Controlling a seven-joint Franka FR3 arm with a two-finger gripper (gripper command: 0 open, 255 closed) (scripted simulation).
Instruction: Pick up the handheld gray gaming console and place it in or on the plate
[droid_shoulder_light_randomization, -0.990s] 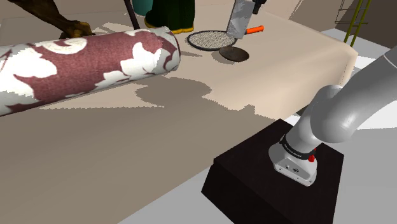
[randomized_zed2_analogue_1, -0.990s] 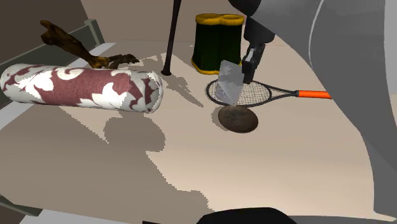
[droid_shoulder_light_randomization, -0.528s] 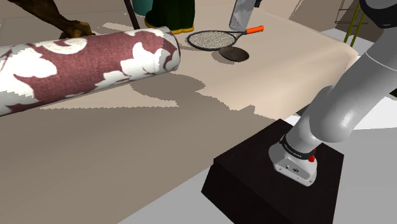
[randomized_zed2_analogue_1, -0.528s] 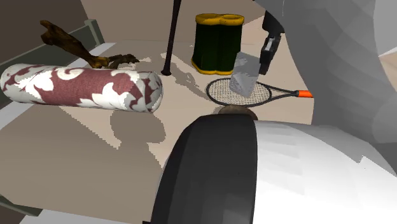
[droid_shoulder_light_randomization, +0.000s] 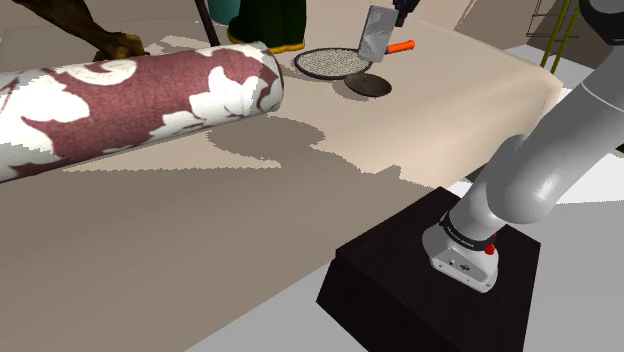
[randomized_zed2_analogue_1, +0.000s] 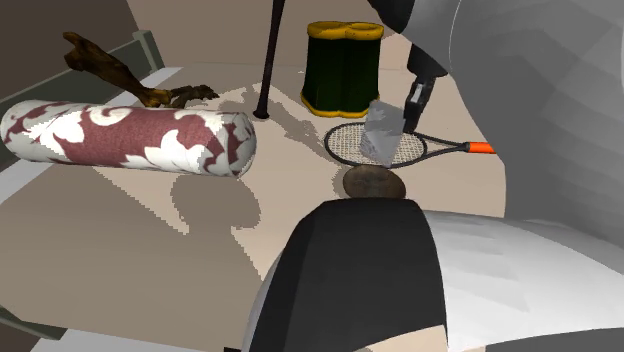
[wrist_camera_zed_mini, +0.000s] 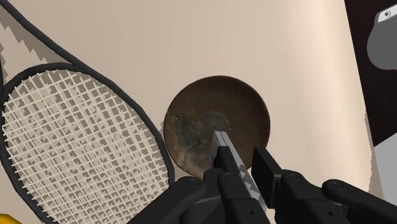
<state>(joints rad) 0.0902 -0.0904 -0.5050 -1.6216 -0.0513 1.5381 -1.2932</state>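
My gripper is shut on the gray handheld console, which hangs in the air above the dark brown plate. In the shoulder view the console dangles from the gripper above the plate. In the wrist view the console shows edge-on, clasped between the black fingers, with the round plate straight below it. The arm's dark link hides the plate's near edge in the second exterior view.
A tennis racket with an orange grip lies beside the plate. A maroon bolster with white pattern, a dark green container with yellow trim, a black pole and a branch stand further off. The black stand is beside the surface's edge.
The gripper carried the console toward the second exterior view's right and then a little lower. The arm's dark link swung into that view's foreground.
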